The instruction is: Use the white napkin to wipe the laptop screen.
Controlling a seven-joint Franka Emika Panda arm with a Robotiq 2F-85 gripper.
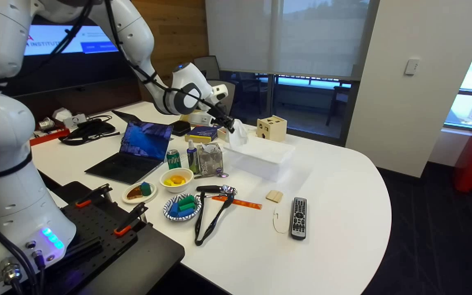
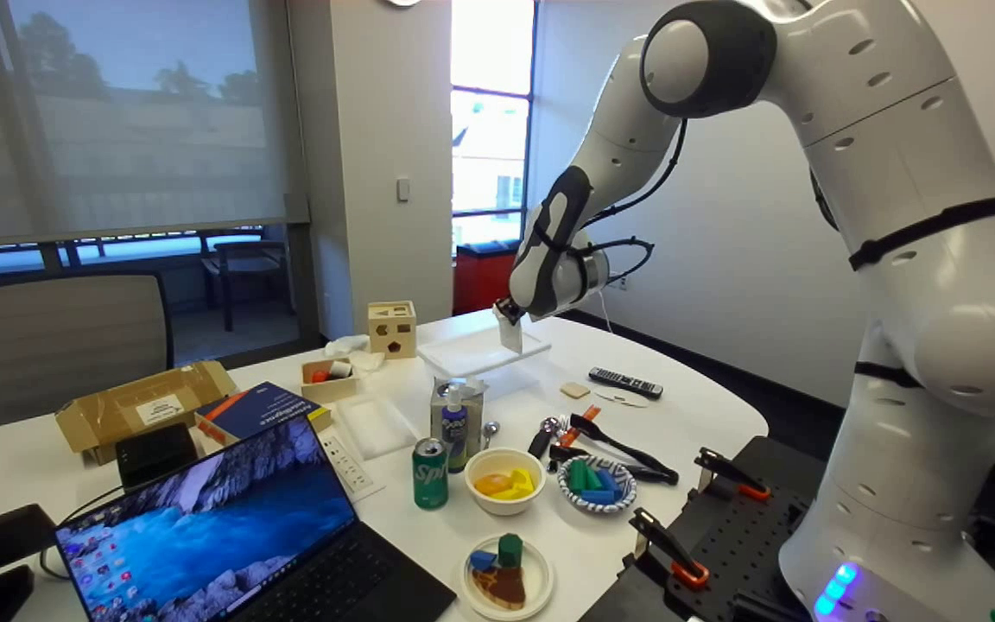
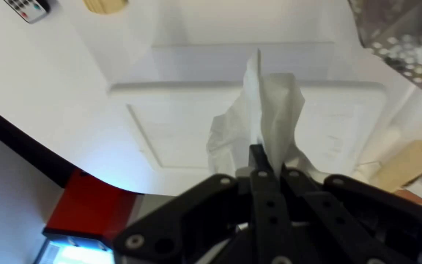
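Wrist view: the black two-fingered gripper (image 3: 274, 160), jaws nearly together, pinches a crumpled, soft white napkin (image 3: 278, 110) over a rectangular white plastic box (image 3: 181, 139). Left of it in both exterior views stands a blue-lit laptop screen (image 2: 212, 523).

White cabled arm (image 2: 903, 147), black tool (image 3: 272, 160)

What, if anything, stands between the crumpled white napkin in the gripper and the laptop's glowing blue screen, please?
On the white table, roughly between the napkin and the screen, stand a grey patterned tissue box, a blue spray bottle and a green soda can. A low path would likely meet them; lifting over seems safer.
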